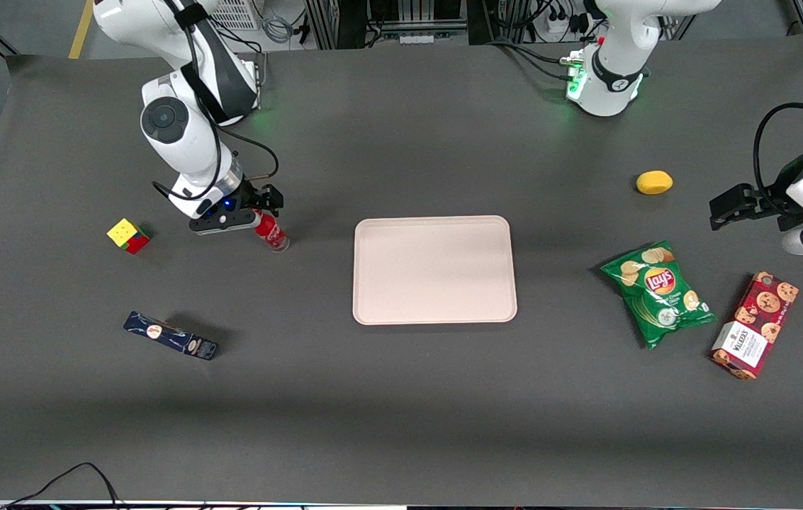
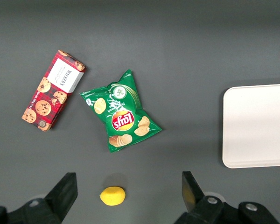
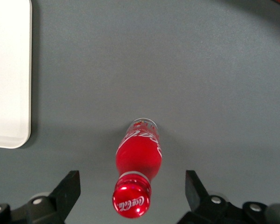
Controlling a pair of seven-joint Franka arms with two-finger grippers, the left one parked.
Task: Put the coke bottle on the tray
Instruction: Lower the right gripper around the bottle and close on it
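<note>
Dark grey matting covers the table (image 1: pixel 401 397), where the coke bottle (image 1: pixel 271 231) stands upright, well apart from the tray (image 1: pixel 434 270) and toward the working arm's end. It is slim and red with a red cap, white script and a clear base. Directly above it hangs the gripper (image 1: pixel 257 212); the right wrist view shows its fingers (image 3: pixel 67 190) spread wide on either side of the cap, touching nothing. Only the front view shows the dark blue box (image 1: pixel 170 335) and colour cube (image 1: pixel 128 235); the left wrist view shows the chip bag (image 2: pixel 121 113).
</note>
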